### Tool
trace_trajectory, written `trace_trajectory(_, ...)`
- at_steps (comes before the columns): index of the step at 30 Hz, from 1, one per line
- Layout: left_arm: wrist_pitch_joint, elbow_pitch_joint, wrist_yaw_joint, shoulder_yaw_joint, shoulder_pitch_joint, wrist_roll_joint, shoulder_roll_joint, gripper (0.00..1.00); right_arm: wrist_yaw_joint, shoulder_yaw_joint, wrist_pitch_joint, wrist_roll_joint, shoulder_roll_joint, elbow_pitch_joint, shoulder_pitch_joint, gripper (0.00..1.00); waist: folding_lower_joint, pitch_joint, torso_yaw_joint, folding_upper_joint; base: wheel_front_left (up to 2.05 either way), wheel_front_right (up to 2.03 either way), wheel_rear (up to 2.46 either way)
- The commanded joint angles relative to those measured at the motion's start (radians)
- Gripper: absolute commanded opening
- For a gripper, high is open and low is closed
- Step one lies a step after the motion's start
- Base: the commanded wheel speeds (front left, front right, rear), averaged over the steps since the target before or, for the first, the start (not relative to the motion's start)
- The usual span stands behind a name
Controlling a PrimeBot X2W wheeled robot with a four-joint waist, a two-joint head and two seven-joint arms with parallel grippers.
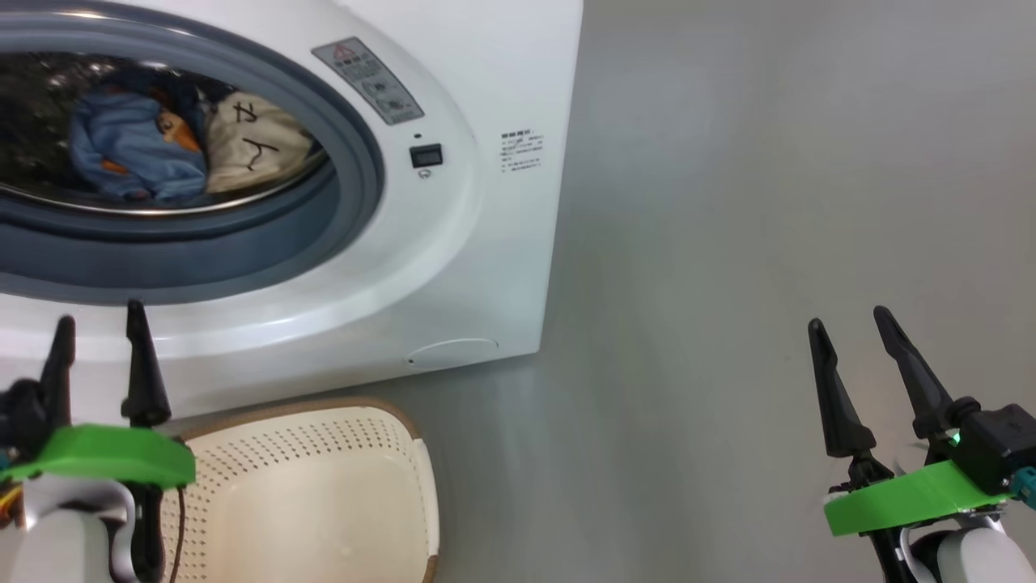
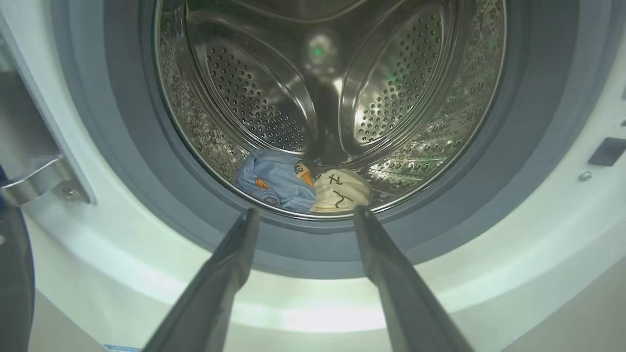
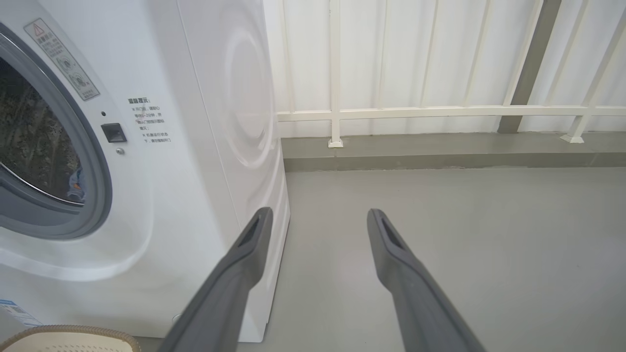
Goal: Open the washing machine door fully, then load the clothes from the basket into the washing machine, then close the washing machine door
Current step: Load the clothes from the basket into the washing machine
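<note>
Wide-spread left tool [image 2: 305,211] before clothes [image 2: 279,178] in washing machine [image 2: 513,274]

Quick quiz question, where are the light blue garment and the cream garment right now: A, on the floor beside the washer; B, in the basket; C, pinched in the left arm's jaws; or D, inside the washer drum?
D: in the left wrist view the light blue garment and the cream garment lie side by side at the bottom of the steel drum, just behind the grey gasket.
</note>
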Motion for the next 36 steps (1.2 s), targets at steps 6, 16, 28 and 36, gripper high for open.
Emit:
trace_trajectory(6,-0.006,-0.081,-0.002,0.022,0.101,0.019,0.022,1.00,0.008,0.006,-0.005,0.010,-0.027,-0.018,0.038,1.00,0.0000,-0.062,0.036,-0.0001,0.00,0.00,0.00)
trace_trajectory(16,-0.006,-0.143,-0.002,-0.012,0.215,-0.004,0.020,1.00,0.008,-0.015,-0.005,0.012,-0.031,-0.018,0.099,1.00,0.0000,-0.119,0.055,-0.0001,0.00,0.00,0.00)
trace_trajectory(28,-0.006,-0.224,-0.002,0.001,0.327,-0.017,0.012,1.00,0.008,-0.030,-0.005,0.014,-0.031,-0.021,0.129,1.00,0.0000,-0.152,0.057,-0.0001,0.00,0.00,0.00)
trace_trajectory(36,-0.006,-0.224,-0.002,-0.003,0.343,-0.026,0.006,1.00,0.008,-0.033,-0.005,0.013,-0.028,-0.025,0.136,1.00,0.0000,-0.156,0.061,-0.0001,0.00,0.00,0.00)
